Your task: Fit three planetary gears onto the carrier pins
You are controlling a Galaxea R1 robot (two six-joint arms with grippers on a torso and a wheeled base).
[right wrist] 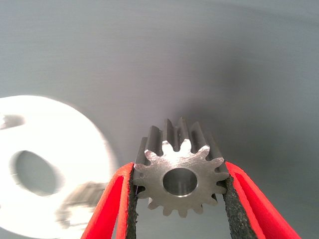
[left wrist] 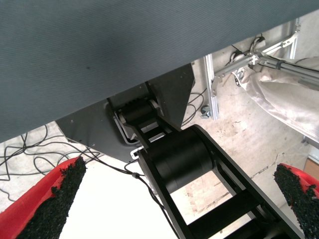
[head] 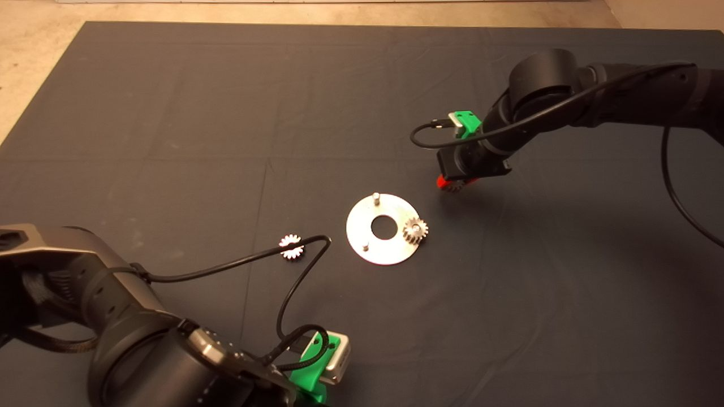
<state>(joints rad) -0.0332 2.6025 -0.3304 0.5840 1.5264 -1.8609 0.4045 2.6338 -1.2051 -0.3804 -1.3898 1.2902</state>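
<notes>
Dark mat point(head: 169, 113) is carrying the disc point(head: 362, 249), one gear point(head: 416, 230) already sitting on a pin. Right gripper point(right wrist: 179, 199) is pinching a second gear point(right wrist: 180, 172) by its teeth, hovering just beyond the disc. Two pins point(head: 375, 197) are standing bare. Third gear point(head: 292, 247) is lying loose, well apart from that gripper. Left gripper point(left wrist: 179, 199) is waiting spread wide off the mat's edge. Judged one third done.

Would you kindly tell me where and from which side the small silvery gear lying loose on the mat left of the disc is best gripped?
Grip the loose silvery spur gear across its toothed rim, from straight above. It lies flat on the dark mat, so only the rim offers opposing faces. The black cable crossing it in the head view may hinder the descent.
</notes>
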